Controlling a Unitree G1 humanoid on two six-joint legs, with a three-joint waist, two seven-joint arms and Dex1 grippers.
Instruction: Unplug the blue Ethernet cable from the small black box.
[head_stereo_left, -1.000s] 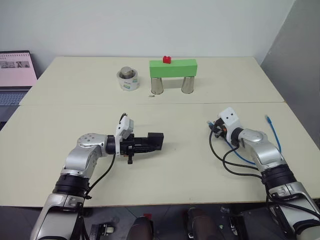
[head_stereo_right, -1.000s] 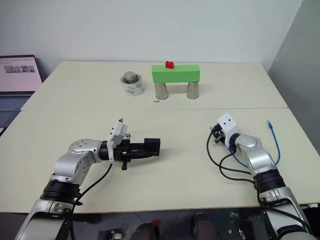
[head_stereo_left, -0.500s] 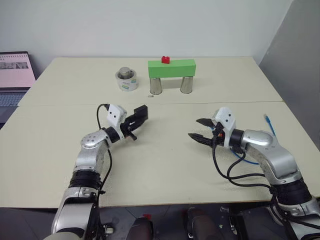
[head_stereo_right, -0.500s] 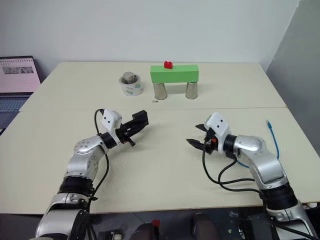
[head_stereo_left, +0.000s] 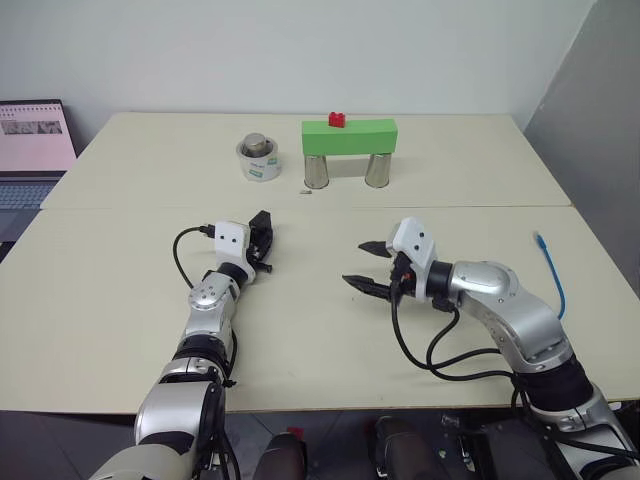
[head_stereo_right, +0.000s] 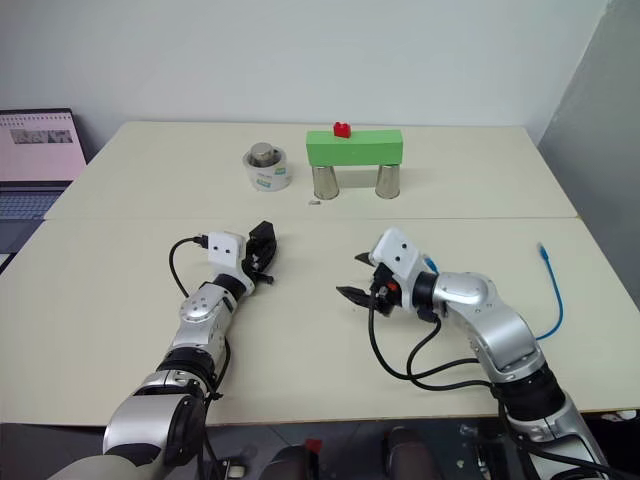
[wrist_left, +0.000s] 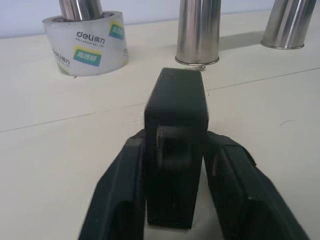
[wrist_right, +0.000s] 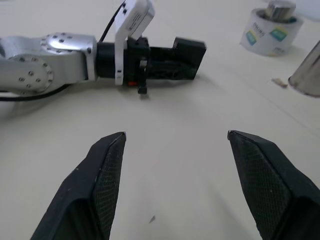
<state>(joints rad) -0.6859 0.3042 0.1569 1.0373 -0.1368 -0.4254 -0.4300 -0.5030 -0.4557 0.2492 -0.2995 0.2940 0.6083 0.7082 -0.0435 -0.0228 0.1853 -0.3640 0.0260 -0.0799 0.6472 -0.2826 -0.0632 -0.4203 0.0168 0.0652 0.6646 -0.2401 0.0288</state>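
Counter (head_stereo_left: 120, 300): cream top with a seam running side to side across the middle. A laptop (head_stereo_left: 30, 150) sat off its far left edge, screen lit.

Far half of the counter: a green block (head_stereo_left: 349, 135) lay as a bridge across two upright steel cylinders (head_stereo_left: 316, 171), and a small red brick (head_stereo_left: 337, 120) sat on top of the block. Left of the bridge stood a roll of tape (head_stereo_left: 259, 165) with a printed label, a metal cylinder standing in its hole. A tiny scrap (head_stereo_left: 305, 190) lay near the left cylinder's foot.

Right arm: reached in from the right edge, pointing toward the counter's middle. Right end effector (head_stereo_left: 367, 265) had its fingers spread wide apart with nothing between them, above bare counter; the right wrist view confirmed the gap.

Left arm: stretched forward on the near half. Left end effector (head_stereo_left: 262, 238) was clamped on the small black box (wrist_left: 176, 145); in the left wrist view the box sat upright between the two fingers (wrist_left: 120, 195), both flanks pressed, its front end projecting toward the cylinders.

Blue Ethernet cable (head_stereo_left: 551, 270): lay on the counter near the right edge, well apart from the box, one plug end pointing away from the robot. It was detached from the box. Its near portion ran behind the right arm and could not be followed.
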